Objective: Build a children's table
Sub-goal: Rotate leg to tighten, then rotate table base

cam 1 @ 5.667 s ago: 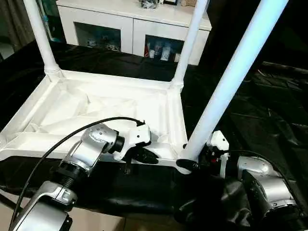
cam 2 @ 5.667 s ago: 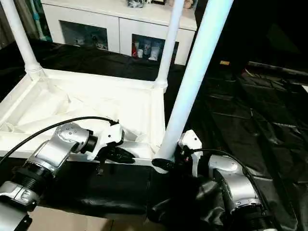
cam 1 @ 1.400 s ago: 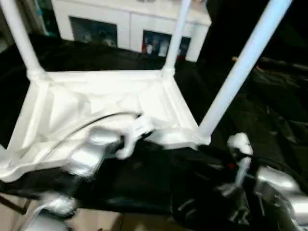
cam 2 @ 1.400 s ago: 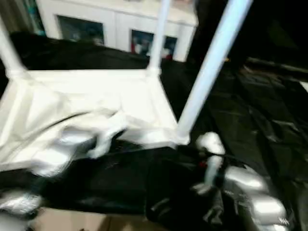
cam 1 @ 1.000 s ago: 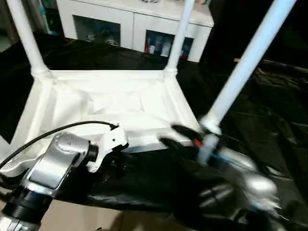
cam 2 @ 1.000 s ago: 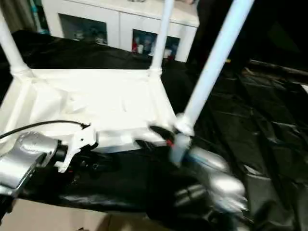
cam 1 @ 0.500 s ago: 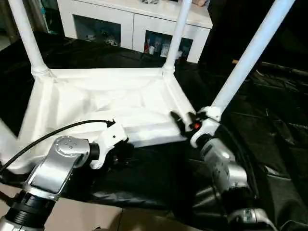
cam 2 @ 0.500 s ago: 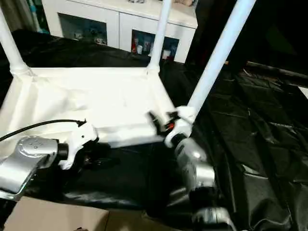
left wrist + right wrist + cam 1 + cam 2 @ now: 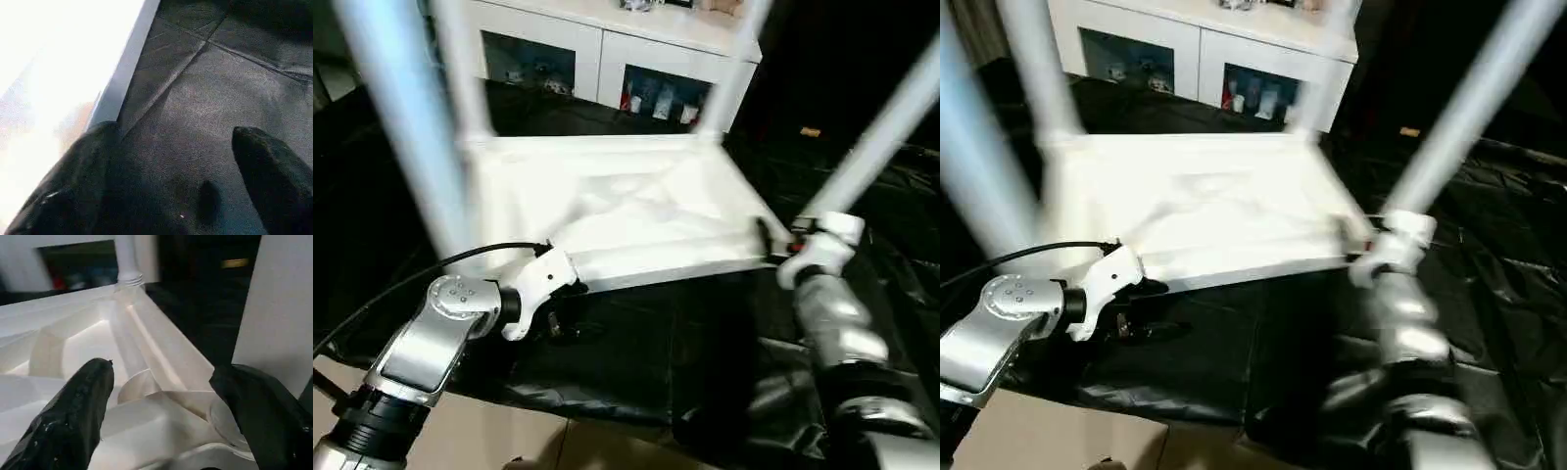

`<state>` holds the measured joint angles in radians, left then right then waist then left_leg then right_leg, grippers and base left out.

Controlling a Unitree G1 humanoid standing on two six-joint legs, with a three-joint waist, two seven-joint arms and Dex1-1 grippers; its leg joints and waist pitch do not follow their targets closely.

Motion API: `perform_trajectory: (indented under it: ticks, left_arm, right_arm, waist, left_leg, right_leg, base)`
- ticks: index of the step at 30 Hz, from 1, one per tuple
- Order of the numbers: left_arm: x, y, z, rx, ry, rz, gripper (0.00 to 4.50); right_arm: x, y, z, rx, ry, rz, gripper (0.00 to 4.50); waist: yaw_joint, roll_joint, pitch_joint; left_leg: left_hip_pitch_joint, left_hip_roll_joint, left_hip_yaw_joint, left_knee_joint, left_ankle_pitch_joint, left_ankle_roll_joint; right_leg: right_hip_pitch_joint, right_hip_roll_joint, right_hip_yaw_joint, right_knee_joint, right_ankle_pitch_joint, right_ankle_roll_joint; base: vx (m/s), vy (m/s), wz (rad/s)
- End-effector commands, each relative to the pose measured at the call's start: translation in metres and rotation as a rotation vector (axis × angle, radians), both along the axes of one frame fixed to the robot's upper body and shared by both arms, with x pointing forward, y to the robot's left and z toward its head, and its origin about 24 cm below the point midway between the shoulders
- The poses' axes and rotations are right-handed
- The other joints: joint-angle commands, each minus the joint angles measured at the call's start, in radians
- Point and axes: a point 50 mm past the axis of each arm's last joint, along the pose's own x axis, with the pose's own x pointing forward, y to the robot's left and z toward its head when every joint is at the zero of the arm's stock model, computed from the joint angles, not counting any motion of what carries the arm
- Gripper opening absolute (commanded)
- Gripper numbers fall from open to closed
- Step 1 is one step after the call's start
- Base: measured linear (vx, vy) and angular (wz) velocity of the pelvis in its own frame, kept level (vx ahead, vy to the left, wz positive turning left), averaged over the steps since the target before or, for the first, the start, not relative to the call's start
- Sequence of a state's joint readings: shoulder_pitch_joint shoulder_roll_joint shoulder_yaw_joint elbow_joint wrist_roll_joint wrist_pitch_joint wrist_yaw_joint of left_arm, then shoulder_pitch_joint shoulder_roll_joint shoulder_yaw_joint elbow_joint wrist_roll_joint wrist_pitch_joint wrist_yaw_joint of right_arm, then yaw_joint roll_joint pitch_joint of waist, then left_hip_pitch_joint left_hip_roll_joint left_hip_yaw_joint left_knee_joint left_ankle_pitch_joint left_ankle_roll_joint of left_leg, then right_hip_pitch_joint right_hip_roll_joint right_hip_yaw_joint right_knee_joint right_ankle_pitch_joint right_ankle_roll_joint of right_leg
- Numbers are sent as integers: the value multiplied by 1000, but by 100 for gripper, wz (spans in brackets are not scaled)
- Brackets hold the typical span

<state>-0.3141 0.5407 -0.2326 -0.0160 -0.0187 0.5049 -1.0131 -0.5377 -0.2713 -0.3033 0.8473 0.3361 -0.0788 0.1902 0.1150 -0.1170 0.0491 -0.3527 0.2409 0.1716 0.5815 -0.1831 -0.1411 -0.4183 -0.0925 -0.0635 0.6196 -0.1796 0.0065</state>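
The children's table lies upside down on the black sheet, its ribbed white underside (image 9: 636,201) facing up. Four white legs stand in the corner sockets: a blurred near-left leg (image 9: 401,127), two far ones (image 9: 460,69), and the near-right leg (image 9: 881,137). My right gripper (image 9: 770,238) is open at the near-right corner. In the right wrist view its fingers (image 9: 88,387) straddle the corner rim (image 9: 161,406), beside the leg (image 9: 279,308). My left gripper (image 9: 563,326) is open over the sheet, just off the table's front edge (image 9: 124,73), with nothing between its fingers (image 9: 266,166).
A white cabinet (image 9: 607,49) with glass doors stands behind the table. The black sheet (image 9: 705,333) covers the floor around it, creased on the right. Bare beige floor (image 9: 509,441) shows at the near edge.
The table has swung to the right with my right gripper at its corner, and the near-left leg has come into the picture. My left gripper has stayed by the front edge.
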Motion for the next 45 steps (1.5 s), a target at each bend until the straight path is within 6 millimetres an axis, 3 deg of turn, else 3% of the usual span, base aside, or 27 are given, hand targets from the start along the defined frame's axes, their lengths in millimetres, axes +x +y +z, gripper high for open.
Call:
perform_trajectory:
  ticks: [1, 4, 6, 7, 8, 10, 16, 18, 19, 22, 23, 25, 26, 28, 32, 34, 37, 41, 45]
  left_arm:
    - [3, 4, -1, 17, -25, 22, 433]
    - [-1, 1, 1, -25, -22, -5, 443]
    - [-10, 2, 2, -63, 11, -48, 443]
    - [-14, 3, 2, -77, 28, -66, 443]
    - [-17, 4, 2, -84, 42, -77, 443]
    - [-22, 10, 2, -102, 81, -81, 443]
    - [-38, 58, 9, -141, 160, -2, 443]
    - [-42, 78, 13, -134, 150, 41, 443]
    - [-45, 91, 17, -139, 142, 83, 443]
    - [-45, 104, 23, -159, 121, 145, 443]
    - [-41, 111, 28, -188, 67, 197, 443]
    - [-32, 120, 40, -264, -36, 273, 443]
    - [-27, 119, 46, -322, -84, 287, 443]
    - [-15, 108, 57, -452, -155, 273, 443]
    - [-7, 93, 58, -527, -154, 239, 443]
    - [1, 72, 58, -589, -134, 181, 443]
    - [11, 57, 57, -628, -132, 158, 443]
    - [23, 35, 47, -604, -105, 110, 443]
    - [14, 7, 56, -706, -16, -49, 443]
  right_arm:
    - [-4, -36, 15, -28, -57, -152, 388]
    - [-6, -44, 16, -40, -55, -176, 388]
    - [-5, -39, 16, -51, -65, -109, 388]
    - [-5, -35, 15, -58, -67, -74, 388]
    - [-5, -31, 14, -61, -68, -43, 388]
    - [-5, -22, 11, -85, -64, 19, 388]
    - [-14, 8, -8, -155, -27, 141, 388]
    - [-19, 13, -13, -178, -19, 140, 388]
    - [-23, 13, -17, -165, -15, 113, 388]
    - [-28, 11, -22, -148, -2, 63, 388]
    - [-32, 9, -28, -151, 20, 38, 388]
    - [-39, 6, -38, -166, 75, 0, 388]
    - [-42, 6, -43, -177, 108, -8, 388]
    - [-45, 6, -51, -186, 166, -21, 388]
    - [-44, 8, -54, -177, 194, -14, 388]
    - [-40, 11, -53, -181, 206, 4, 388]
    - [-36, 14, -51, -188, 205, 22, 388]
    - [-29, 22, -46, -192, 191, 69, 388]
    - [-24, 31, -45, -188, 188, 145, 388]
  waist:
    - [-11, 12, -63]
    - [-12, 12, -61]
    - [-13, 13, -59]
    - [-20, 12, -56]
    - [-23, 15, -57]
    - [-31, 16, -55]
    - [-53, 22, -51]
    - [-58, 26, -49]
    - [-58, 27, -48]
    - [-57, 31, -44]
    - [-57, 22, -42]
    - [-54, 27, -43]
    - [-51, 26, -44]
    - [-48, 22, -44]
    - [-50, 14, -47]
    - [-54, 13, -50]
    - [-53, 13, -56]
    - [-52, 19, -59]
    - [-50, 19, -64]
  left_leg:
    - [-2, -25, 25, -62, -130, -3]
    - [-4, -24, 25, -59, -152, -4]
    - [-3, -24, 25, -60, -168, -4]
    - [-10, -22, 22, -63, -205, -3]
    - [-6, -22, 21, -62, -221, -2]
    - [-10, -21, 20, -63, -225, 1]
    - [-10, -22, 16, -68, -253, 1]
    - [-3, -20, 16, -70, -288, 0]
    - [-2, -20, 16, -71, -300, 1]
    - [5, -17, 15, -74, -342, -1]
    - [4, -18, 15, -75, -346, 1]
    - [4, -20, 15, -74, -340, -4]
    - [9, -20, 17, -74, -339, -9]
    - [6, -21, 15, -74, -339, -17]
    - [-3, -21, 13, -73, -327, -12]
    - [-7, -21, 13, -73, -304, -12]
    - [-7, -22, 18, -67, -226, -9]
    - [-6, -23, 19, -64, -206, -8]
    - [-4, -21, 20, -61, -179, -9]
  right_leg:
    - [56, -15, 33, -49, -99, -142]
    - [53, -16, 33, -51, -124, -140]
    - [53, -15, 32, -53, -150, -136]
    - [53, -16, 29, -59, -209, -128]
    - [49, -17, 29, -62, -241, -122]
    - [49, -18, 30, -63, -247, -127]
    - [44, -14, 30, -67, -283, -135]
    - [37, -10, 30, -70, -300, -134]
    - [37, -10, 31, -71, -303, -136]
    - [31, -10, 32, -71, -312, -141]
    - [31, -11, 32, -72, -319, -139]
    - [32, -12, 33, -72, -319, -136]
    - [30, -11, 33, -74, -309, -136]
    - [34, -12, 31, -71, -307, -138]
    - [40, -19, 33, -72, -338, -113]
    - [44, -19, 33, -71, -332, -107]
    - [46, -16, 34, -61, -223, -128]
    - [49, -16, 35, -58, -193, -129]
    - [53, -17, 35, -48, -120, -159]
  base:
    - [0, 0, 0]
    - [0, 0, 0]
    - [0, 0, 0]
    - [0, 0, 0]
    - [0, 0, 0]
    - [0, 0, 0]
    - [0, 0, 0]
    - [0, 0, 0]
    - [0, 0, 0]
    - [0, 0, 0]
    - [0, 0, 0]
    - [0, 0, 0]
    - [0, 0, 0]
    - [0, 0, 0]
    - [0, 0, 0]
    - [0, 0, 0]
    - [0, 0, 0]
    - [0, 0, 0]
    - [0, 0, 0]
